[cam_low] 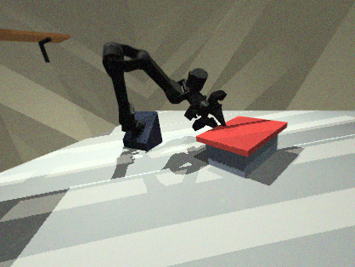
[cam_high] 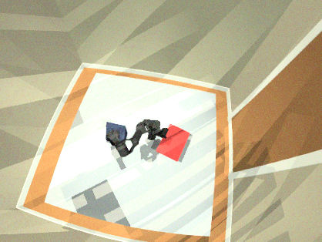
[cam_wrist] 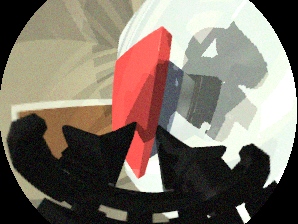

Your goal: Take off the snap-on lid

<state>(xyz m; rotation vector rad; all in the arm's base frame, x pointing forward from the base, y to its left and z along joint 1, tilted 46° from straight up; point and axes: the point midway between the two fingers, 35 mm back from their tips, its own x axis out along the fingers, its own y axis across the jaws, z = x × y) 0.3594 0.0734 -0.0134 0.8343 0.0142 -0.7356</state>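
The red lid lies on top of the storage box and overhangs its sides. The box is blue-grey and stands upright on the table. My gripper is shut on the lid's edge on the side towards the arm's base, one fingertip above the lid and one below it. No clear gap shows between the lid and the box. The lower fingertip is hidden under the lid in the top view.
The arm's dark blue base block stands to the left of the box. The table has an orange border with a pale outer edge. Dark shadows of the arm and box fall across the white table surface.
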